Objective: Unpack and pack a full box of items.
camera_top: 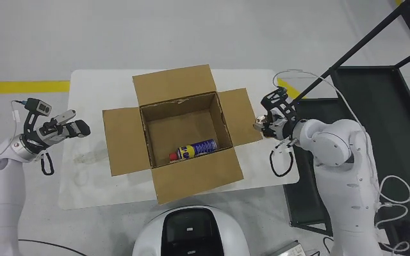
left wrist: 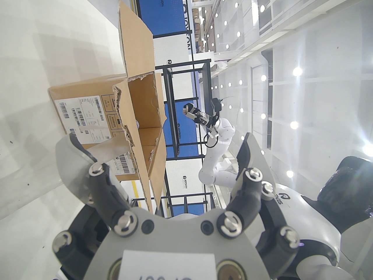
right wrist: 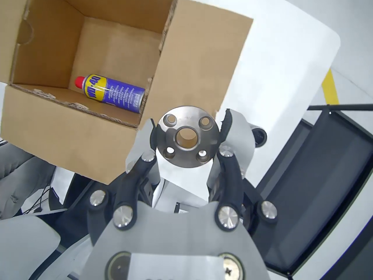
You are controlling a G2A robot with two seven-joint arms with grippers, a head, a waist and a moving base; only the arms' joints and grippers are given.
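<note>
An open cardboard box (camera_top: 186,102) stands in the middle of the white table (camera_top: 96,179) with its four flaps folded out. A blue and yellow spray can (camera_top: 195,150) with a red cap lies on its side on the box floor, also seen in the right wrist view (right wrist: 112,92). My right gripper (right wrist: 186,139) is shut on a round metal flange (right wrist: 185,140) with several holes, held above the box's right flap (camera_top: 242,115). My left gripper (left wrist: 163,161) hangs open and empty off the table's left edge, facing the box (left wrist: 137,117).
A black metal rack (camera_top: 365,109) stands to the right of the table, close behind the right arm. A yellow floor line (camera_top: 32,85) runs past the table's left side. White table surface lies bare to the left of the box.
</note>
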